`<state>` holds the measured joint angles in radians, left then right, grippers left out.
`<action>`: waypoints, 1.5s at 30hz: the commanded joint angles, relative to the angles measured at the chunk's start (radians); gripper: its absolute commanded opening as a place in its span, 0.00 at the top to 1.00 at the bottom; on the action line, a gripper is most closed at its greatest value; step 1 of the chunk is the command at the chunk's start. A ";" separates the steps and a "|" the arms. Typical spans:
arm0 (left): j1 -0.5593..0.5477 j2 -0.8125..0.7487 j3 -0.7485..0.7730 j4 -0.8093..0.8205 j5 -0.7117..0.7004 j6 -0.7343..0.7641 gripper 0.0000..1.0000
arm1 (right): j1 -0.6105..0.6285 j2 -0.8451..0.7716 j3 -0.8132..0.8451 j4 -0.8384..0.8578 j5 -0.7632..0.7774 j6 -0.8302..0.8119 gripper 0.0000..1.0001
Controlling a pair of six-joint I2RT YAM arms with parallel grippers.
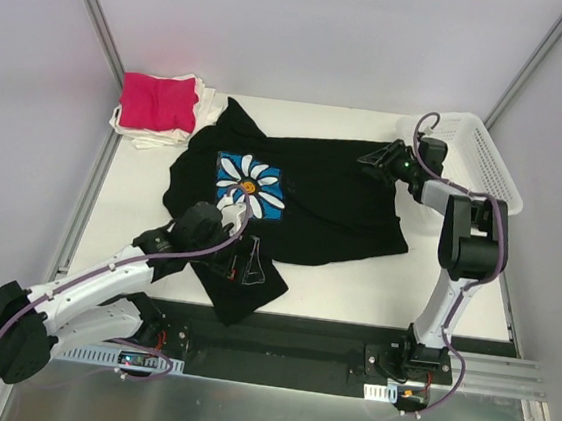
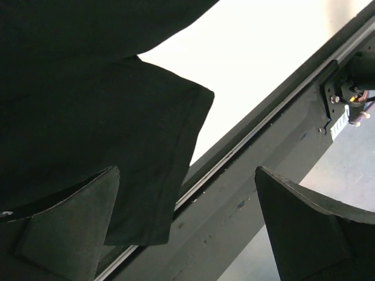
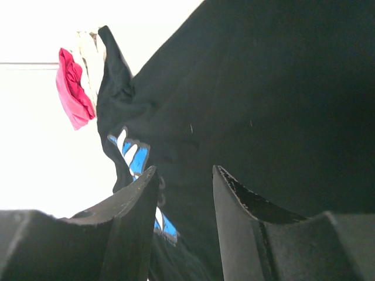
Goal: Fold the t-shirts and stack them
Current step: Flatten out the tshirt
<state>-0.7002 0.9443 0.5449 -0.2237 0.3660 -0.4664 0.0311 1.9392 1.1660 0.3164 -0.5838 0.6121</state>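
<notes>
Mid-frame in the top view: black daisy-print t-shirt (image 1: 312, 204), spread but rumpled, lower sleeve drooping over the table's near edge.
Likely handles soft, light, limp; best pinched at hem corners. Left gripper (image 2: 186, 172) gaping by that sleeve; right gripper (image 3: 185, 170) narrowly parted at the right-hand hem, holding nothing visible.

The black shirt (image 1: 332, 201) lies spread out, wrinkled and unfolded, across the middle of the table (image 1: 353, 289). Its print faces up, a blue square with a white daisy (image 1: 249, 185), toward the table's left side. One sleeve (image 1: 238, 288) reaches the table's near edge, and its tip passes over that edge. In the table's far-left corner sits a stack, with the folded pink shirt (image 1: 158, 102) on top of folded white shirts (image 1: 158, 138).
</notes>
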 commanded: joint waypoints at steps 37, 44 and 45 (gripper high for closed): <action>-0.065 -0.007 0.058 -0.078 -0.125 0.020 0.01 | -0.033 -0.209 0.087 -0.142 -0.103 -0.152 0.51; -0.065 -0.012 0.125 -0.078 -0.105 0.064 0.01 | -0.029 -0.303 -0.276 -0.030 -0.045 -0.155 0.48; -0.067 -0.018 0.136 -0.078 -0.102 0.067 0.01 | -0.030 -0.301 -0.304 -0.014 -0.037 -0.146 0.48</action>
<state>-0.7540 0.9531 0.6113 -0.3050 0.2546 -0.4450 0.0418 1.6077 0.9710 0.2577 -0.6758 0.4770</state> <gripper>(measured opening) 0.991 0.513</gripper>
